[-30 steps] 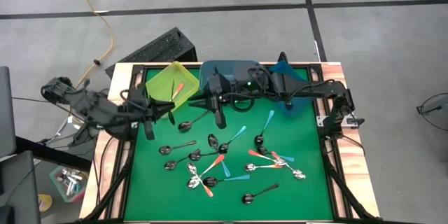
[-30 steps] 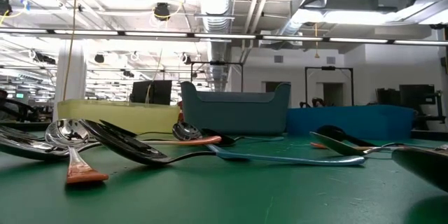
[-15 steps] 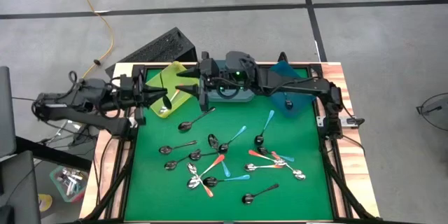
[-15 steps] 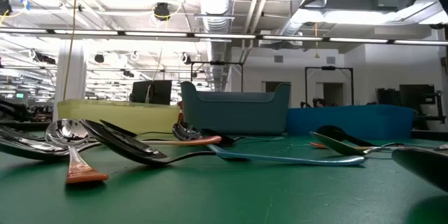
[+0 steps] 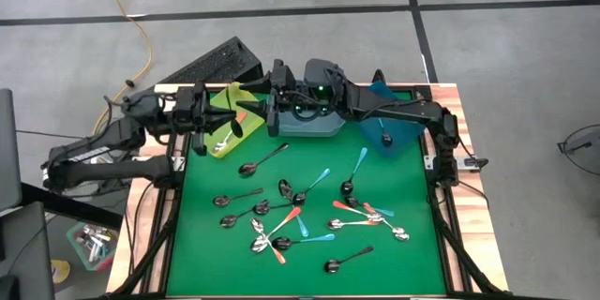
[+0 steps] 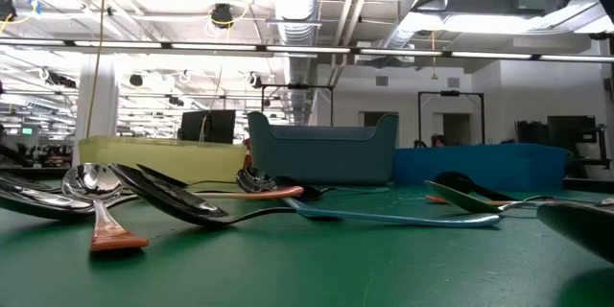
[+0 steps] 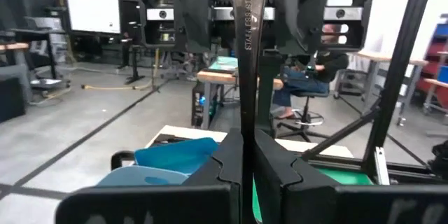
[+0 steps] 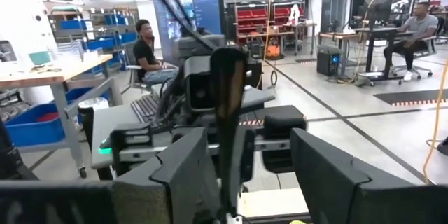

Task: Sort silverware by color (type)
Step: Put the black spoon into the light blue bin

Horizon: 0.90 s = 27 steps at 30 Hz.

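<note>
My left gripper (image 5: 201,126) is shut on a plain metal spoon (image 7: 246,56) above the yellow-green bin (image 5: 225,103) at the table's far left. My right gripper (image 5: 253,105) faces it from the right, open. Its two fingers (image 7: 192,14) stand on either side of the spoon's handle without touching it. In the right wrist view the spoon's handle shows its broad flat face between my right gripper's open fingers (image 8: 185,175). Several more spoons (image 5: 300,216) with orange, teal or metal handles lie scattered on the green mat (image 5: 403,262). My left gripper pinches the narrow part of the spoon's handle (image 7: 242,136) between its two fingers. The fingers come level from the table's left. The handle widens as it runs away from the fingertips toward my right gripper. The spoon is lifted clear; its bowl shows plainly below my left fingertips.
A grey-blue bin (image 5: 319,127) and a blue bin (image 5: 398,127) stand along the far edge beside the yellow-green one, which holds an orange-handled spoon (image 5: 241,117). Black frame rails (image 5: 441,225) border the mat. People sit at desks in the room beyond.
My left gripper has carried the metal spoon toward the far edge, from over the mat to above the yellow-green bin. My right gripper has swung toward the far edge and now points at the left gripper.
</note>
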{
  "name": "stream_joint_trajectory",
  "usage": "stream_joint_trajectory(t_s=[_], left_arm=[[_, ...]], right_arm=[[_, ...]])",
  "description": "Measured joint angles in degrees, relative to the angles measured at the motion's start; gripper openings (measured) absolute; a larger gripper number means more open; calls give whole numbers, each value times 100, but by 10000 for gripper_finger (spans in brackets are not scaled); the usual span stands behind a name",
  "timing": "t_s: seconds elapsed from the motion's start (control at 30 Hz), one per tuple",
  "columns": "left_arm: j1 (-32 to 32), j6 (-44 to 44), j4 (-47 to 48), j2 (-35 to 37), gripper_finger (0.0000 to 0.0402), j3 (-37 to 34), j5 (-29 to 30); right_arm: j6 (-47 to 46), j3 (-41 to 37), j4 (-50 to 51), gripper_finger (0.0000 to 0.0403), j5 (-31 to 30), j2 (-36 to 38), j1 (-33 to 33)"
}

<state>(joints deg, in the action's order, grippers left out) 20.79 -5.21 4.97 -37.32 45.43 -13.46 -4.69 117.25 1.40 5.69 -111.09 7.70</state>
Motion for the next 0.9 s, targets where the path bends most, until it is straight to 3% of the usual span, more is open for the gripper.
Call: stream_joint_trajectory(t_s=[0.33, 0.6, 0.73, 0.9], left_arm=[[444, 94, -404, -499, 0, 0, -870], [444, 148, -691, -886, 0, 0, -873], [463, 36, -1265, -1226, 0, 0, -830], [575, -245, -1656, -1554, 0, 0, -797]], right_arm=[[-286, -11, 89, 230, -288, -97, -26], [-269, -2, 217, 230, -309, -83, -7], [-112, -2, 643, 228, -277, -76, 44], [57, -2, 1147, 177, -279, -83, 95]])
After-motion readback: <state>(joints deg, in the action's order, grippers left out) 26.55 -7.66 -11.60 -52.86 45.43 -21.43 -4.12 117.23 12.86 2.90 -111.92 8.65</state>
